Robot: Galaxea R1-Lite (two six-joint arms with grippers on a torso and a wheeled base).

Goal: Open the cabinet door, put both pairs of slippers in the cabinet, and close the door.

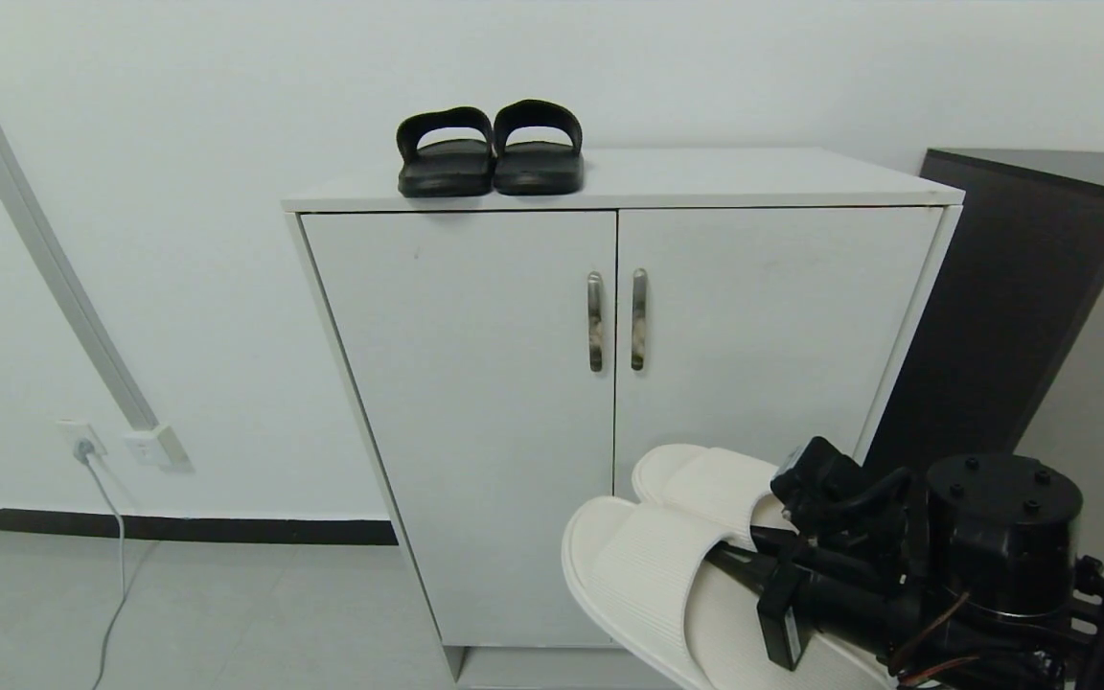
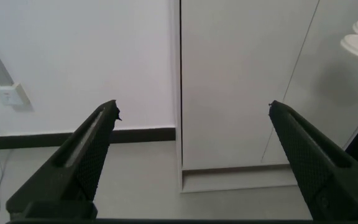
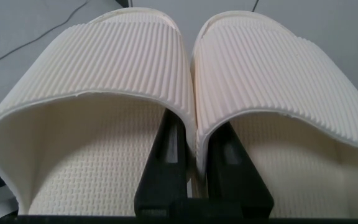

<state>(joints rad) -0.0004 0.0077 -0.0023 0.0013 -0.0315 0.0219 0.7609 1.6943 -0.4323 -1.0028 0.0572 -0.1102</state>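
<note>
Barely started tbh: cabinet doors [image 1: 475,402] both shut, black slippers [image 1: 490,158] sit on its top, upper middle. Right end effector [image 3: 196,134] is clamped on the white slippers [image 1: 648,565], lower right; left end effector [image 2: 194,107] is spread apart, empty

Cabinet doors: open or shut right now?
Shut. Both cabinet doors sit flush, handles side by side, a thin seam between. White slippers held outside in right gripper.

I see one pair of slippers [image 1: 490,153] atop the cabinet [image 1: 475,431], left of centre, the other pair [image 1: 667,556] in my right gripper [image 1: 748,563] before its right door.
</note>
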